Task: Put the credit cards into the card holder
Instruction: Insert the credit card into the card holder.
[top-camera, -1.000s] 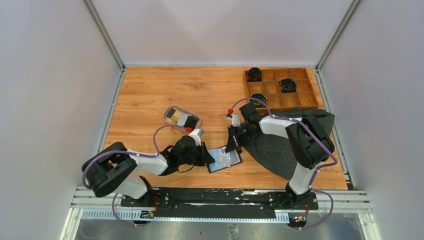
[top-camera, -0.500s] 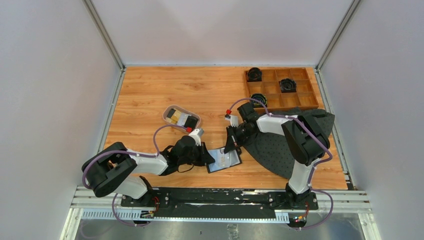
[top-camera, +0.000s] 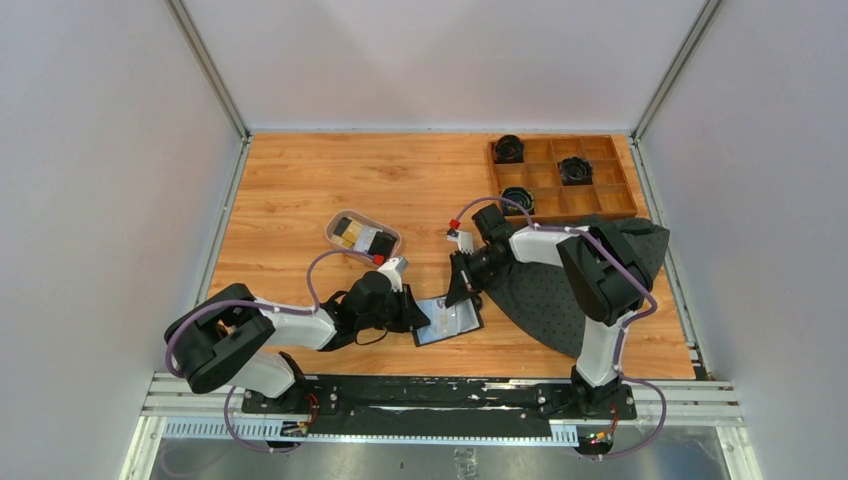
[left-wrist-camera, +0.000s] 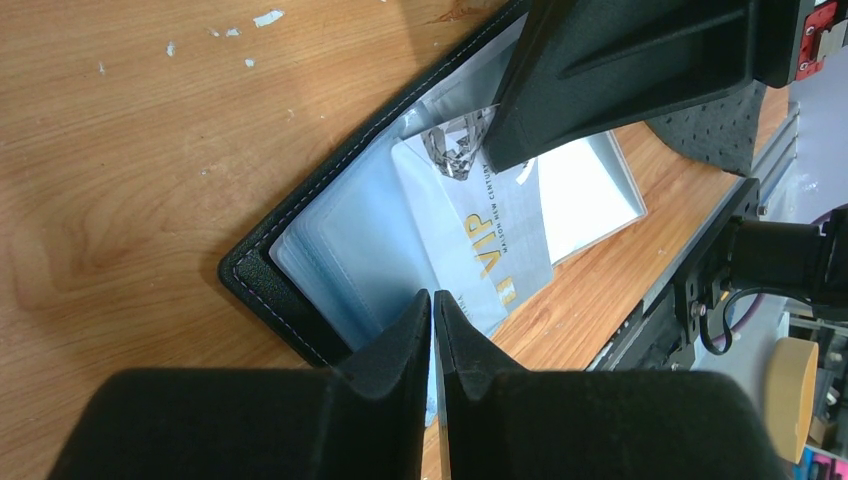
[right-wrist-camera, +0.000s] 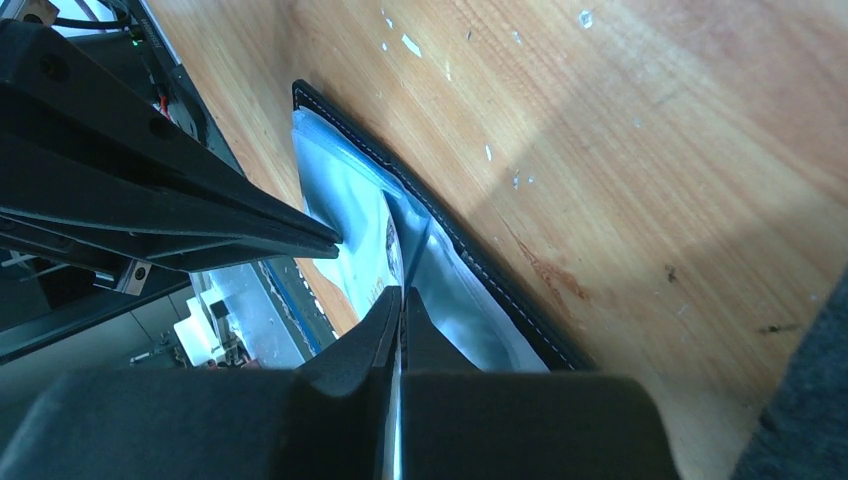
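Table (top-camera: 300, 190) bears the open card holder (left-wrist-camera: 290, 290), lying directly beneath and between both pincers. The left gripper (left-wrist-camera: 433, 300) is closed to a slit on the holder's near clear sleeve, pinning it. The right gripper (right-wrist-camera: 402, 295), fingers pressed together, appears to nip the far edge of the silver card (left-wrist-camera: 490, 250), which looks part-way into a slot, its near end at the left fingertips. Recommendation: hold the card flat, aligned with the slot, and push slowly toward the left gripper. Other credit cards (top-camera: 360, 238) lie in a tray (top-camera: 335, 222) well beyond the left gripper.
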